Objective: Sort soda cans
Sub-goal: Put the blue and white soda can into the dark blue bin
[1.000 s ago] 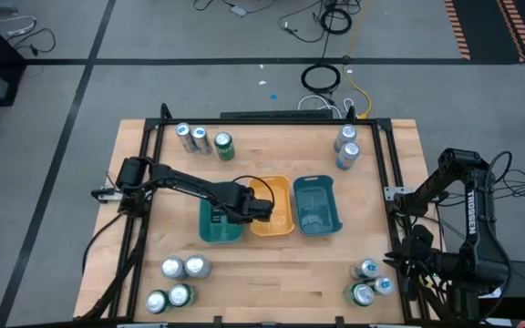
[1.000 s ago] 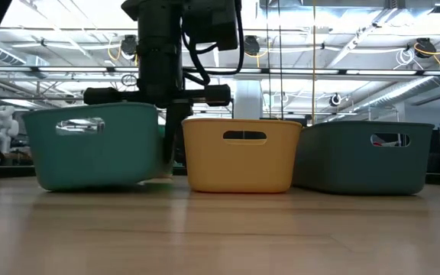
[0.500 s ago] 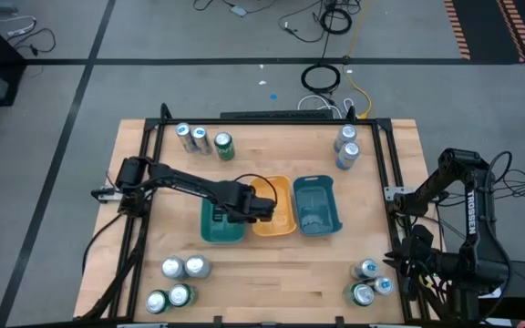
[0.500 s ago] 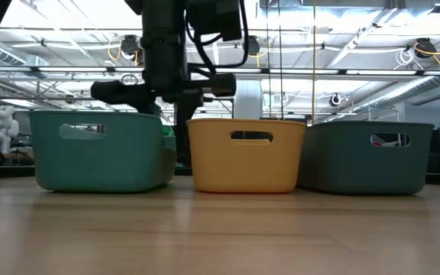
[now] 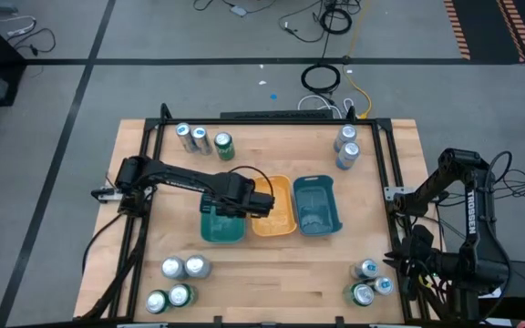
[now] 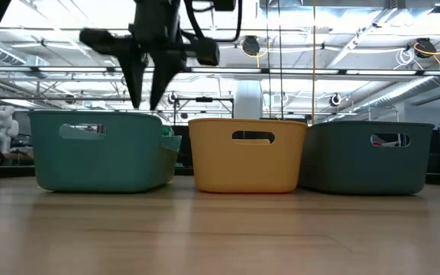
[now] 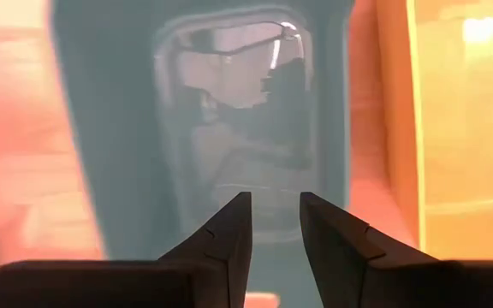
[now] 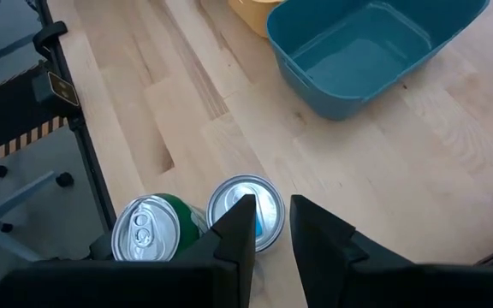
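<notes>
Since a second ago my left pincer (image 6: pixel 145 95) has risen out of the teal tray (image 5: pixel 221 226) and hangs above it, fingers close together, pinching nothing. My right pincer (image 8: pixel 270 224), narrowly parted, waits by three soda cans (image 8: pixel 245 202) well right of that tray; other cans (image 5: pixel 199 138) stand in clusters toward the tabletop's (image 5: pixel 272 264) corners. They look rigid, smooth and slippery, so I judge a grip across the mid-wall safest.
</notes>
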You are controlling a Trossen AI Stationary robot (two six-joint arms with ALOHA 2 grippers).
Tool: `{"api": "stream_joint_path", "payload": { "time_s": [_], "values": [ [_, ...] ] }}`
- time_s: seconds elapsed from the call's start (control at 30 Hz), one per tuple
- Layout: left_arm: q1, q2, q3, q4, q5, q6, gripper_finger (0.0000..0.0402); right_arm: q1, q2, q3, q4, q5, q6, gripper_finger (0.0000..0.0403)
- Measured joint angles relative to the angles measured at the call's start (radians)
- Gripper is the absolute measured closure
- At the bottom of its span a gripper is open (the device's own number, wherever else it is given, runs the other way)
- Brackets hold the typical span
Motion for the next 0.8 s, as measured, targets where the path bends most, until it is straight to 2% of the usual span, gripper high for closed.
{"api": "stream_joint_path", "payload": {
  "time_s": [0.17,0.33,0.43,0.7,0.8],
  "values": [
    [0.0,-0.001,0.095,-0.092,0.029,0.199,0.0289,-0.012,0.0,0.0,0.0,-0.001,-0.036,0.0335],
    [0.0,0.0,0.159,-0.101,0.101,0.414,0.0289,-0.021,0.0,0.0,0.0,-0.013,-0.074,0.0335],
    [-0.001,0.0,0.167,-0.081,0.098,0.52,0.0289,-0.021,0.0,0.0,0.0,-0.013,-0.084,0.0335],
    [-0.008,0.0,0.168,0.071,-0.065,0.767,0.0289,-0.025,0.0,0.0,0.0,-0.009,-0.075,0.0335],
    [-0.038,0.0,0.168,0.125,-0.192,0.859,0.0289,-0.04,0.0,0.0,0.0,-0.008,-0.075,0.0335]
  ]
}}
